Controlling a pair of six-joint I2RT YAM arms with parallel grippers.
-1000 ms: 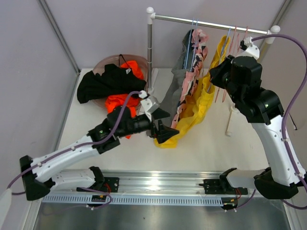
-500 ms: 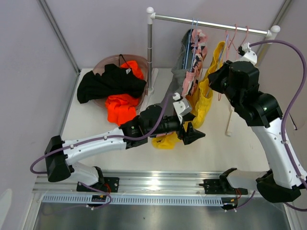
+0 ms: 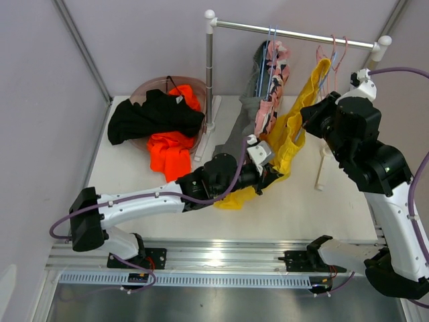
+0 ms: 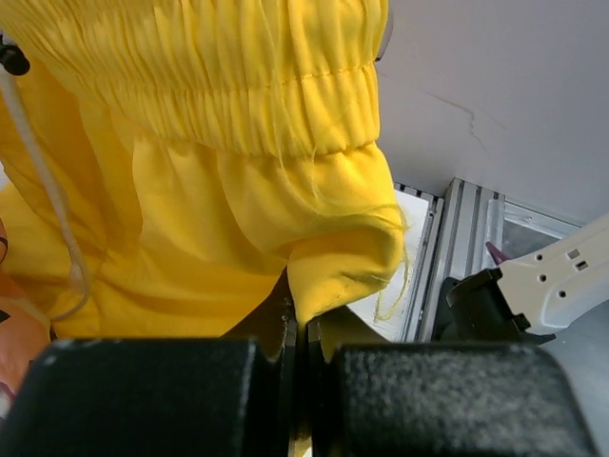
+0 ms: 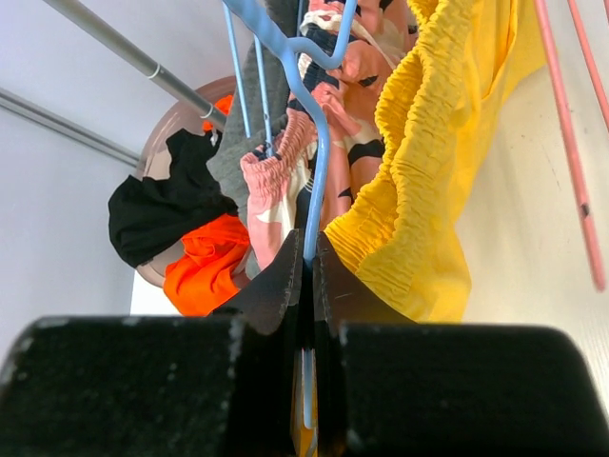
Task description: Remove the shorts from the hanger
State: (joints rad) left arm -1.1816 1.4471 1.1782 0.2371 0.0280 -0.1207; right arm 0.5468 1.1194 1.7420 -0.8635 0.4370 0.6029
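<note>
Left jaws pinching yellow shorts point(image 3: 285, 134), stretched diagonally up-right toward hanger point(image 5: 311, 171)

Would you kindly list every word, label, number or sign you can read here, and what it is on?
None can be read. The white tag on the black shorts is too small to make out; the yellow shorts show no print.

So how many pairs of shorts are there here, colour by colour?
Bright orange cloth shorts: 1
Black cloth shorts: 1
Yellow cloth shorts: 1
Pink cloth shorts with dark-blue shapes: 1
Plain grey cloth shorts: 1
Total: 5
</note>
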